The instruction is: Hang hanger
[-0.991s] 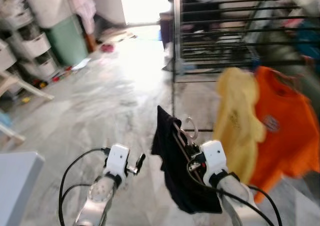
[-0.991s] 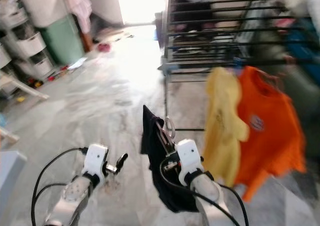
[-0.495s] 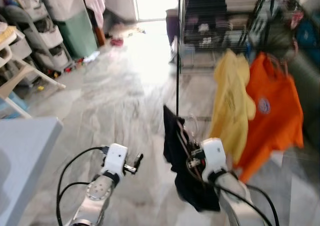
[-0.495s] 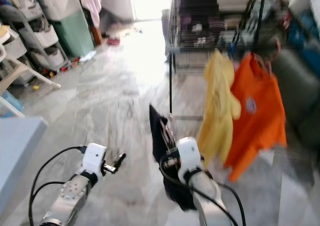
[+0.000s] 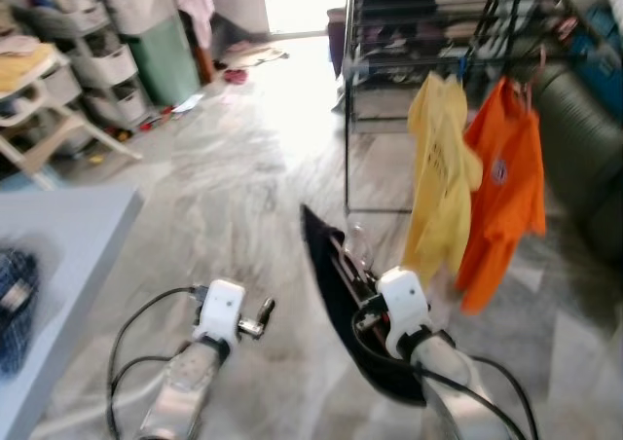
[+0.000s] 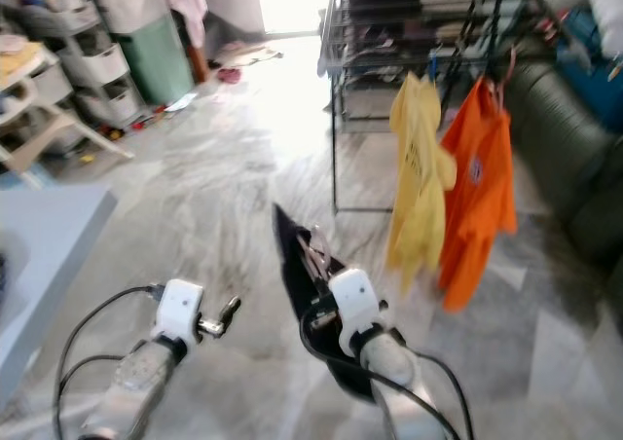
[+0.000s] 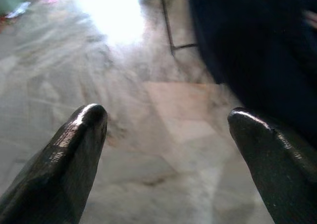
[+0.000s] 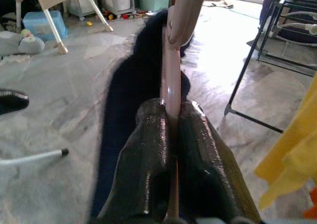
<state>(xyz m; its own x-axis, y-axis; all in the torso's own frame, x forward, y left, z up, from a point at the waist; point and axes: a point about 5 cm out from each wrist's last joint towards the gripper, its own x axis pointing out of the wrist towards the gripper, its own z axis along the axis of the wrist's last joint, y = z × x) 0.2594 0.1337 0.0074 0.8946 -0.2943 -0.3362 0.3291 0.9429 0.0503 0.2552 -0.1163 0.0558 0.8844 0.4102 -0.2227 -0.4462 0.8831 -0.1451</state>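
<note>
The right gripper point(image 8: 171, 115) has its fingers pressed together on the pink hanger point(image 8: 173, 60), which carries a dark garment point(image 5: 341, 294). The hanger's long axis points away from the robot, toward 12 o'clock. The rack point(image 5: 438, 31), with a yellow shirt point(image 5: 438, 177) and an orange shirt point(image 5: 506, 187), stands at about 1 o'clock, well apart. The right arm is nearer to it. The left gripper point(image 7: 166, 135) is spread and holds nothing.

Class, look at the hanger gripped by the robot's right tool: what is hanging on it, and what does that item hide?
A dark garment hangs on the pink hanger, clamped in the right tool. The cloth covers most of the hanger's frame and the floor behind it.
</note>
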